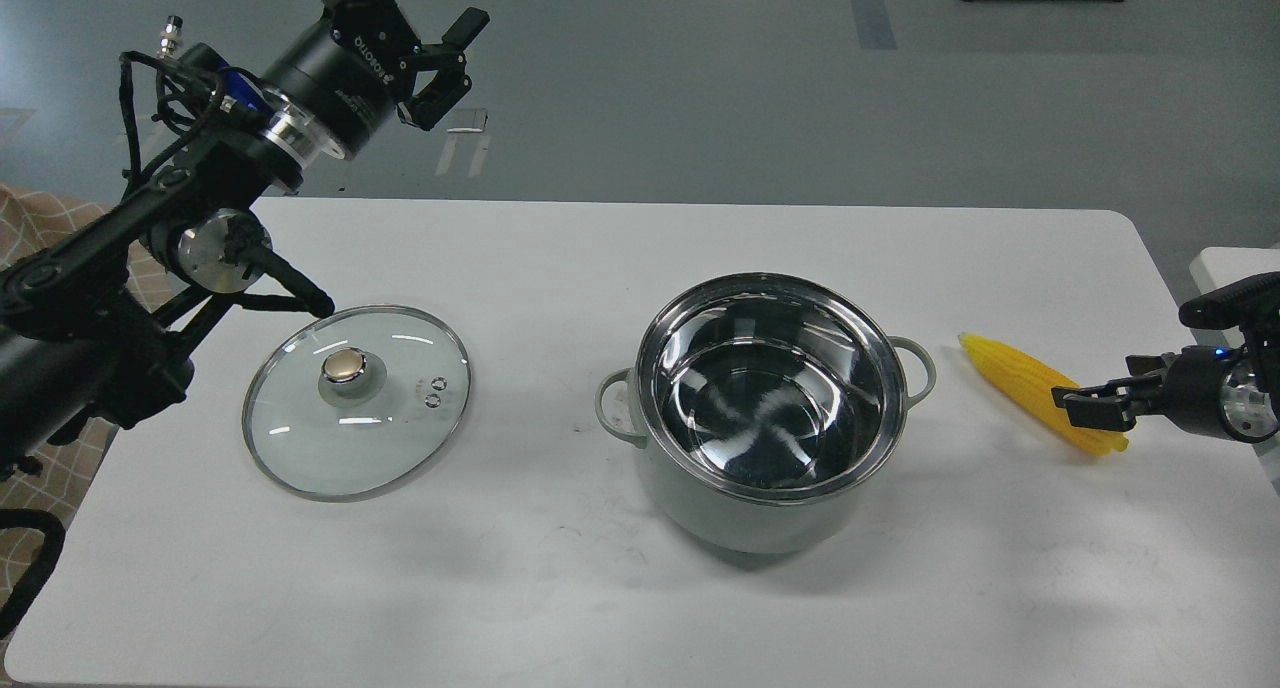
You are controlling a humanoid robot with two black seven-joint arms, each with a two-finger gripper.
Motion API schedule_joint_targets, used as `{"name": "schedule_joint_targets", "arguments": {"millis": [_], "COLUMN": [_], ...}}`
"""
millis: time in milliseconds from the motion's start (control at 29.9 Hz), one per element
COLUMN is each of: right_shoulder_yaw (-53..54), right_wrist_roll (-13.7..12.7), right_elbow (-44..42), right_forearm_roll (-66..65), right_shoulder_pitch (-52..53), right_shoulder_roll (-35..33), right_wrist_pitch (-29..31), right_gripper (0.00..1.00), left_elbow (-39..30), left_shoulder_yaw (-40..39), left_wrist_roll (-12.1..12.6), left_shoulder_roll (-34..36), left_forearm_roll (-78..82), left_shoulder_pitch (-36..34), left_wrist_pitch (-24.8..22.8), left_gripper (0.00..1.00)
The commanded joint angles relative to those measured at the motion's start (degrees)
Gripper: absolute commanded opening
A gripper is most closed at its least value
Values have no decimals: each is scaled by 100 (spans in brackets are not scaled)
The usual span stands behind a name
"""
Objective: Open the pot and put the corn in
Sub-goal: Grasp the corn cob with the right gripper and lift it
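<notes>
The pot stands open right of the table's middle, its shiny steel inside empty. The corn lies flat on the table right of the pot, pointed end toward it. My right gripper comes in from the right edge, open. Its lower finger lies over the corn's thick end and hides part of it; its upper finger stands apart above. My left gripper is open and empty, raised high at the upper left, beyond the table's far edge.
The glass lid with its brass knob lies flat on the table's left part. My left arm hangs over the table's far left corner, just behind the lid. A second white table's edge shows at the right.
</notes>
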Motion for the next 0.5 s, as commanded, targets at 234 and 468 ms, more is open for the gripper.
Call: {"name": "schedule_joint_targets", "arguments": {"millis": [234,468], "right_shoulder_yaw": [-322,-507], "right_wrist_roll": [1,1], "right_elbow": [-260,-278], "right_forearm_roll": [-8,1], "right_shoulder_pitch": [58,84], "right_shoulder_roll": [260,260], "right_wrist_pitch": [-143,-151], "right_gripper": [52,3], "left_elbow": [-1,-1], "left_shoulder_yaw": [1,1], "left_wrist_roll": [0,0], "left_shoulder_roll": [22,22], "left_forearm_roll": [0,0], "left_shoulder_pitch": [2,11], "left_wrist_pitch": [-8,1], "left_gripper": [95,95]}}
